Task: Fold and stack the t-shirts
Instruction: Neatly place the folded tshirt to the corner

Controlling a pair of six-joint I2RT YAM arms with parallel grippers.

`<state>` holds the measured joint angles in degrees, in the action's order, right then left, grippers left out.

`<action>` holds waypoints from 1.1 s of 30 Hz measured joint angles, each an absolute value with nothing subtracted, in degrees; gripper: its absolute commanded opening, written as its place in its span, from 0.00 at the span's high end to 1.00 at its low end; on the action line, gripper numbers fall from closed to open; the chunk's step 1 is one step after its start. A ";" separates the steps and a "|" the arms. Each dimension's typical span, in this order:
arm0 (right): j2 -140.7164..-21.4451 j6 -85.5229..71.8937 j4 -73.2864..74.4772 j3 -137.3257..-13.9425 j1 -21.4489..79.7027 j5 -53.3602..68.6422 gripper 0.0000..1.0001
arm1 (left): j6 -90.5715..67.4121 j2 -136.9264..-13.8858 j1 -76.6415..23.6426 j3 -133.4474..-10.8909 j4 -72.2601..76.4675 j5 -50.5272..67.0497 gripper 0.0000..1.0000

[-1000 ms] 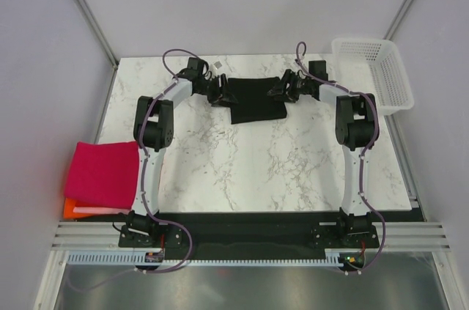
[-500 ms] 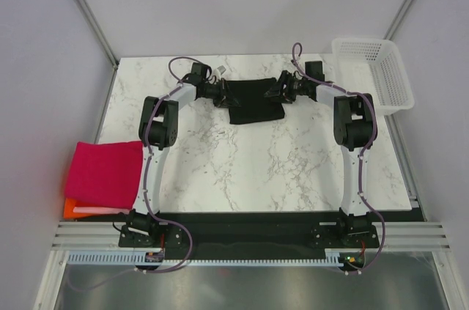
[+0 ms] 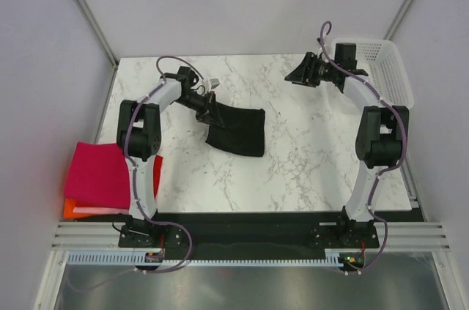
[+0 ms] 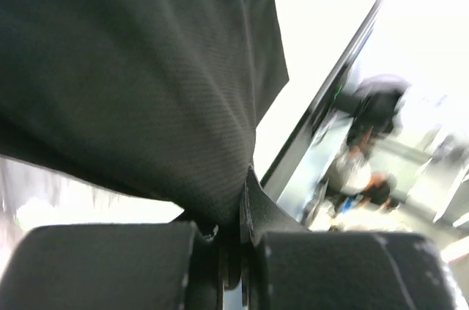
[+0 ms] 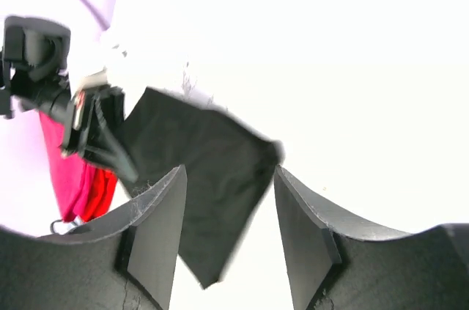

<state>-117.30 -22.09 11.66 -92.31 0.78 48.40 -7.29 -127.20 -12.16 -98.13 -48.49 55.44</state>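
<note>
The black t-shirt is a plain dark, lopsided panel lying slanted on the marble bench, left of its middle and toward the far side. Its far-left corner is bunched and pinched in the left gripper, whose jaws are closed on the cloth. The right gripper is near the far right corner, well apart from the shirt, with its jaws spread and nothing between them.

The count is 4 t-shirts: 1 black, plus 3 folded flat in 1 pile at the bench's near left edge, namely the magenta-pink t-shirt on top, the orange t-shirt showing beneath it, and the red t-shirt. There are 2 grippers and 1 white mesh basket, the basket at the far right corner.

The left wrist view alone shows the fine knit of the black cloth and the fold caught between the closed fingers. The right wrist view alone shows the clear gap between its own fingers, with the shirt seen through it.
</note>
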 measured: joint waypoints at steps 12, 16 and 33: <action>-109.62 -17.04 15.49 -85.41 0.27 47.57 0.40 | 18.26 -118.67 -6.96 -93.30 -74.06 40.49 0.98; -107.13 -15.75 16.60 -83.70 0.25 46.81 0.40 | 20.82 -111.35 -3.79 -88.90 -74.94 35.05 0.98; -99.88 -13.69 18.09 -78.26 0.25 45.36 0.40 | 26.96 -80.38 2.13 -68.51 -76.64 19.57 0.98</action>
